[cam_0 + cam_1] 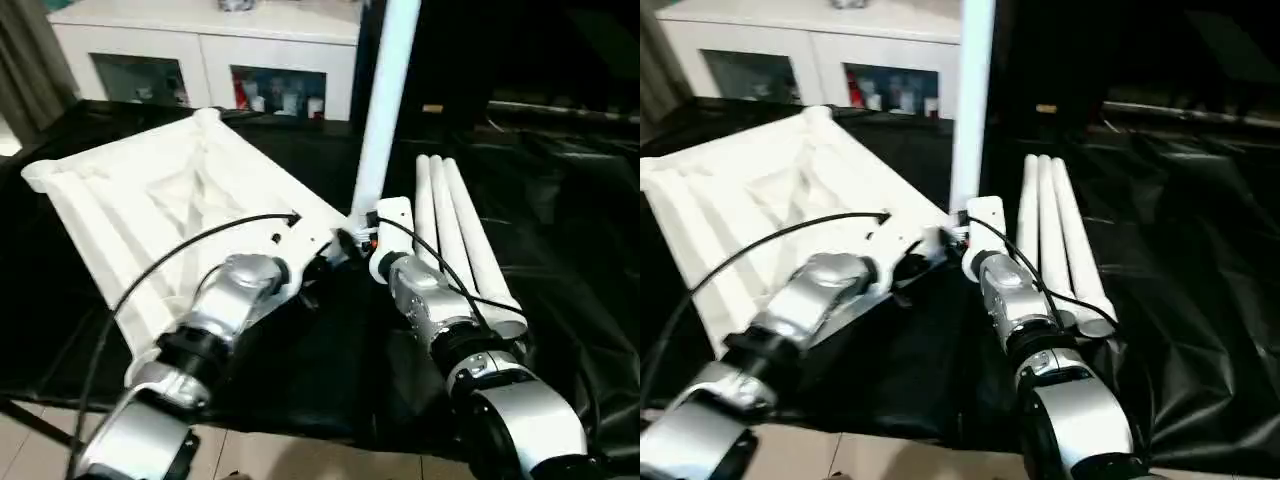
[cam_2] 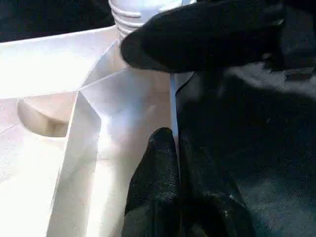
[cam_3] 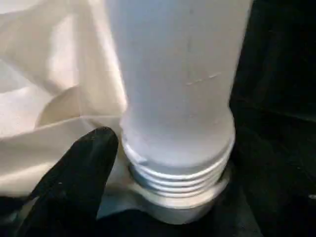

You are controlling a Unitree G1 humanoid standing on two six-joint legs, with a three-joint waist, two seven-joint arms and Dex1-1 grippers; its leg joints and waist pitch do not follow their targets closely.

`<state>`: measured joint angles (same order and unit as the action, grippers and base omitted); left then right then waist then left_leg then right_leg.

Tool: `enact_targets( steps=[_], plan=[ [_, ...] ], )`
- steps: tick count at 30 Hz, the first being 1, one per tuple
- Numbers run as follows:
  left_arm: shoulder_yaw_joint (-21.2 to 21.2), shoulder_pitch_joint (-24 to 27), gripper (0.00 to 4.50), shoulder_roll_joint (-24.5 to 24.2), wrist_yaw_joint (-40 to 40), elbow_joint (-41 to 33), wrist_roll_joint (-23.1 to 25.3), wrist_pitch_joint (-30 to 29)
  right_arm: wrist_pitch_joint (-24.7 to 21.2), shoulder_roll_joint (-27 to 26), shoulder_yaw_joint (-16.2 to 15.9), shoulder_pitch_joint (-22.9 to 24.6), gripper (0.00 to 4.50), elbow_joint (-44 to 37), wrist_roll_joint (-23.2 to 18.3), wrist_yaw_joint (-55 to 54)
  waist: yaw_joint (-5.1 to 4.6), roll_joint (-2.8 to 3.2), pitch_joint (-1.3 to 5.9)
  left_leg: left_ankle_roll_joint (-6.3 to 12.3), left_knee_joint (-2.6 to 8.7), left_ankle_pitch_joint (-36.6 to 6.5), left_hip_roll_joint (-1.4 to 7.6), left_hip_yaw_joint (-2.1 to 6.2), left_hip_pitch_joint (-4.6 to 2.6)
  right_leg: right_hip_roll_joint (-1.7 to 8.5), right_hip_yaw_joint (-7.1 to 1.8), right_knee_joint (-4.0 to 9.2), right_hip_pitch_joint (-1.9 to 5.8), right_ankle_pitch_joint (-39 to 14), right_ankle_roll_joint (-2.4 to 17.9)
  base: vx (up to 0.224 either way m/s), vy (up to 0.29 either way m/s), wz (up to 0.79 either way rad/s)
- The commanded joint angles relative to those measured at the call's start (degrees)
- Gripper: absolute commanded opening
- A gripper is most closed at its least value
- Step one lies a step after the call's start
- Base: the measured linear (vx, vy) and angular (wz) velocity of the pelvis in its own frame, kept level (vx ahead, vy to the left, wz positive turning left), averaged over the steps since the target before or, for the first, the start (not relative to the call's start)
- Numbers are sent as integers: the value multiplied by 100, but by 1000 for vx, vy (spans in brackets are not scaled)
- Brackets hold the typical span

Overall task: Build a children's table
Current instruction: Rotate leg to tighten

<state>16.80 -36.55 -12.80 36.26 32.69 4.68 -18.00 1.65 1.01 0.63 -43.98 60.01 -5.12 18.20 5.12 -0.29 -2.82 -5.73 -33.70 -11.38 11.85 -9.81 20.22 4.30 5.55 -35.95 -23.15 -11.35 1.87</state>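
The children's table's white tabletop [image 1: 150, 200] lies ribbed side up on the black cover. One white leg [image 1: 385, 100] stands upright in the near right corner socket [image 3: 173, 202], its threaded end partly showing. Three more legs [image 1: 455, 240] lie side by side to the right. My left gripper [image 2: 174, 136] is shut on the tabletop's thin rim beside that corner. My right gripper [image 1: 362, 232] sits at the base of the upright leg and stands open; one black finger [image 3: 84, 168] is next to the threads, just off them.
The black cover [image 1: 560, 200] drapes the whole work surface, and its front edge [image 1: 300, 430] runs just under my forearms. A white glass-door cabinet [image 1: 200, 50] stands behind the tabletop. Cables loop over both my wrists.
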Motion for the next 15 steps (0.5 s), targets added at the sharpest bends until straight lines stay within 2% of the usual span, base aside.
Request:
enact_targets(
  steps=[1,2,3,6,7,8,11,13,15],
  plan=[
    [82,141,0,-237,289,-109,49,230,-10,181,-149,161,398,-367,-64,778,44,4,365,326,378,-667,146,35,60,450,-348,441,360,-731,1029,0,0,0],
    [123,224,0,-370,497,-201,18,262,-14,342,-295,308,398,-656,-73,1312,59,15,371,391,367,-596,150,35,50,442,-343,417,364,-526,1082,0,0,0],
    [132,236,0,-395,527,-211,18,283,-14,375,-324,335,398,-702,-63,1382,64,18,379,412,363,-530,161,40,55,449,-346,393,372,-385,1116,0,0,0],
    [224,471,0,-828,1280,-496,-130,695,-62,970,-752,705,398,-1335,120,2332,65,31,392,494,344,-417,153,34,29,420,-334,355,369,1,1277,0,0,0],
    [224,471,0,-828,1280,-496,-130,695,-62,970,-752,705,398,-1335,120,2332,61,22,392,509,340,-399,156,30,46,426,-342,339,379,107,1316,0,0,0],
    [256,561,0,-979,1605,-658,-217,766,-30,1131,-859,782,398,-1480,148,2627,67,33,383,495,342,-461,154,22,35,427,-341,351,371,63,1340,0,0,0],
    [272,634,0,-1104,1861,-790,-259,792,-86,1233,-899,853,398,-1684,116,2931,64,42,359,430,360,-706,160,8,14,431,-351,397,354,-302,1339,0,0,0],
    [294,714,0,-1236,2119,-957,-326,793,-171,1290,-909,902,398,-1903,49,3163,85,39,354,398,375,-752,177,23,19,437,-354,392,369,-407,1290,0,0,0],
    [298,798,0,-1335,2323,-1131,-429,752,-224,1326,-940,917,398,-2031,12,3342,91,59,357,338,380,-806,186,23,-9,435,-354,396,354,-478,1294,0,0,0]
  ],
)
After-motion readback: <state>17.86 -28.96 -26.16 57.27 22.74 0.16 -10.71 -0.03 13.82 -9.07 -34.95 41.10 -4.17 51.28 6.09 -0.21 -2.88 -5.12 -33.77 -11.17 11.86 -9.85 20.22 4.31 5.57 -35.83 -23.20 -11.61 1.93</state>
